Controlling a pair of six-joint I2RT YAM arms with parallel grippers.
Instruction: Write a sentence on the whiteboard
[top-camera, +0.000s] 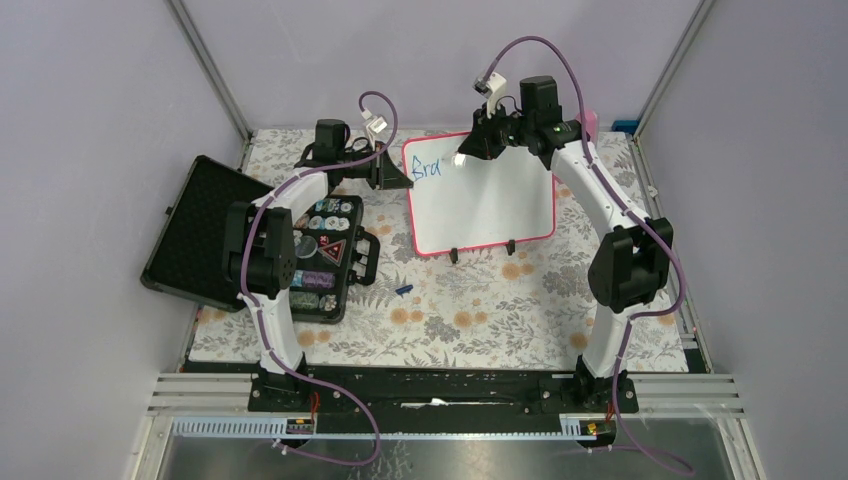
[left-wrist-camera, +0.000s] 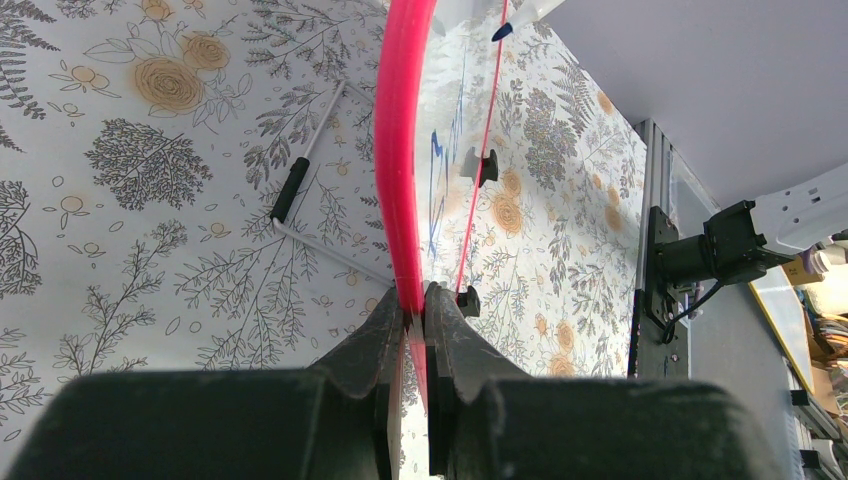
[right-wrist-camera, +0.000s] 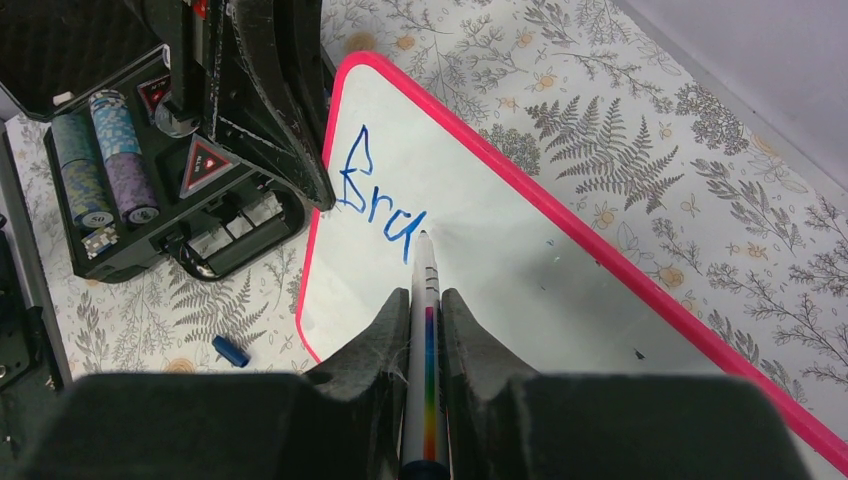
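Blue lettering (right-wrist-camera: 378, 200) follows the whiteboard's (top-camera: 490, 205) long axis; left pincer (left-wrist-camera: 415, 300) clamps its edge, right pincer (right-wrist-camera: 425, 296) a marker (right-wrist-camera: 427, 270)

The only writing that can be read is the blue handwritten lettering (right-wrist-camera: 380, 205) "Bra" near one corner of the whiteboard (right-wrist-camera: 540, 290), while a red triangular sign (right-wrist-camera: 203, 163) inside the black case (right-wrist-camera: 140, 262) is too small to read.

Floral-patterned table (top-camera: 480, 320) with open black case (top-camera: 325, 255), whiteboard (top-camera: 490, 200) and small blue cap (top-camera: 403, 290).
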